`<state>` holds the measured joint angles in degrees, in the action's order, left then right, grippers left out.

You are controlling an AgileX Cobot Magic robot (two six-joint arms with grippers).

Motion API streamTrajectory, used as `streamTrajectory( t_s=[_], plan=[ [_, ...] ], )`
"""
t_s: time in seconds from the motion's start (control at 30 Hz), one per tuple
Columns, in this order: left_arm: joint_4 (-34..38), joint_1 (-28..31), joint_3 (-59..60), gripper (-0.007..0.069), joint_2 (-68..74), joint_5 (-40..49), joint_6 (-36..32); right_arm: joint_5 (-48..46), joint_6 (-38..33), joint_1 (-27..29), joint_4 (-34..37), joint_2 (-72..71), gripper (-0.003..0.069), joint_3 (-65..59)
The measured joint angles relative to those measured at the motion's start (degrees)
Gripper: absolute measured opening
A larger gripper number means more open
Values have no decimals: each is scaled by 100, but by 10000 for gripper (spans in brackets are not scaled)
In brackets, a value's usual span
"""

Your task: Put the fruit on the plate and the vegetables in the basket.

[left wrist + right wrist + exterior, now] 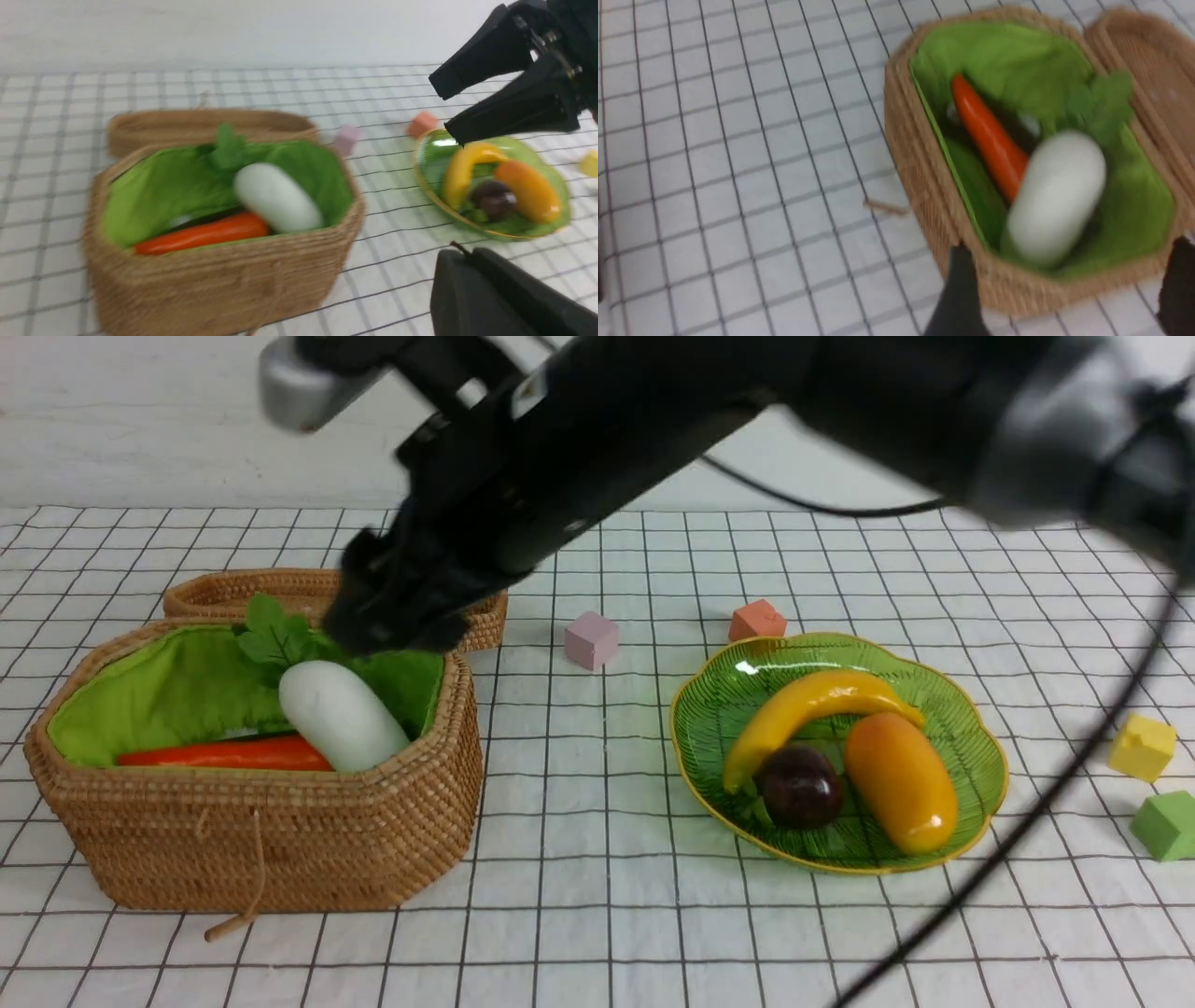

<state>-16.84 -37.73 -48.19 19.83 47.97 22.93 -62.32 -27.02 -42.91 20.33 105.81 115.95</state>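
- Front view: my right gripper [392, 630] hangs over the far rim of the basket [280, 840], fingers spread and empty. In the basket I count a white radish [341, 714] leaning on a carrot [229, 753]. The plate [971, 728] holds three fruits: banana [812, 705], mangosteen [800, 787], mango [901, 781]. Four foam cubes lie loose on the cloth, and one lid [233, 590] sits behind the basket.
- Left wrist view: my left gripper [490, 298] shows only as a dark blur; I judge it closed, holding nothing.
- Right wrist view: beside the carrot lies a green gourd [978, 191], with something dark beyond it, probably the eggplant. I judge the work unfinished; my right gripper is starting to close.
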Motion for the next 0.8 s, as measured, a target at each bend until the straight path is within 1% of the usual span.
streamTrajectory(
  t_s=[0.03,0.07,0.1,0.13,0.17,0.2,0.23,0.27,0.3,0.33,0.37,0.4,0.43,0.53,0.6,0.63,0.67,0.8],
  plan=[
    [387,0,141,5,-111,-263,-347,-337,424,32,-270,-233,445,0],
    [706,0,299,5,-223,-517,-595,-626,779,58,-599,-440,390,0],
    [770,0,299,5,-223,-564,-640,-665,844,68,-665,-477,367,-9],
    [1264,0,651,5,-473,-984,-923,-853,1353,92,-1164,-832,269,-131],
    [1264,0,694,5,-504,-984,-923,-863,1353,92,-1209,-832,257,-131],
    [1683,0,1115,5,-806,-1400,-1049,-915,1710,92,-1492,-1209,148,-422],
    [1683,0,1163,5,-841,-1400,-1049,-915,1773,92,-1537,-1255,136,-463],
    [1889,0,1549,5,-1122,-1802,-1099,-923,2039,92,-1626,-1704,43,-924],
    [1924,0,1645,5,-1188,-1897,-1101,-923,2106,92,-1632,-1757,34,-983],
    [1971,0,1880,5,-1342,-2086,-1112,-928,2295,92,-1632,-2105,3,-1378],
    [2012,0,2108,6,-1477,-2382,-1117,-927,2490,92,-1633,-2357,-5,-1671],
    [2025,0,2237,7,-1569,-2529,-1122,-927,2605,92,-1633,-2614,-7,-1977],
    [2038,0,2584,8,-1686,-2941,-1130,-942,2915,92,-1649,-3198,-7,-2683],
    [2046,0,2973,8,-1736,-3323,-1130,-974,3248,92,-1714,-3928,-3,-3608],
    [2058,0,3223,10,-1736,-3454,-1130,-1004,3443,92,-1755,-4502,-1,-4363],
    [2058,0,3244,10,-1736,-3460,-1130,-1004,3462,92,-1755,-4549,0,-4426],
    [2058,0,3386,13,-1738,-3470,-1130,-1004,3575,92,-1760,-4901,0,-4872],
    [2062,0,3751,18,-1738,-3478,-1130,-1004,3666,92,-1760,-5546,4,-5606]
  ],
)
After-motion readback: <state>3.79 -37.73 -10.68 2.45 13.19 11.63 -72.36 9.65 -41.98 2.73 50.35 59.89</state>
